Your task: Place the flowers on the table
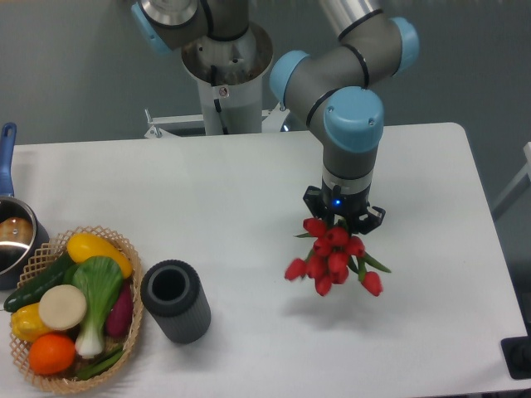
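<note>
1. Woven wicker is seen at the near left corner, where a basket [124, 249] is filled with vegetables: a yellow pepper [93, 249], a green leafy stalk with a white bulb [98, 290], a round cream slice [63, 307], a dark cucumber [37, 282] and an orange [51, 354] among them.
2. Just beside the basket, on its right, a dark grey ribbed cylinder [175, 301] is stood upright with its hollow top open to view.
3. Further right and a little beyond, a bunch of red flowers [332, 257] with green leaves is held above the white table [207, 191]; a soft shadow is cast on the surface below it, so the bunch is taken to be off the table.
4. The bunch is pinched at its upper end by the gripper [342, 217], whose fingers are closed around the stems and mostly hidden by the blooms.
5. At the far left edge, a metal pot [12, 236] with a blue handle is partly cut off by the frame.
6. Beyond the table, a second arm with its gripper [224, 79] is seen at the upper left.
</note>
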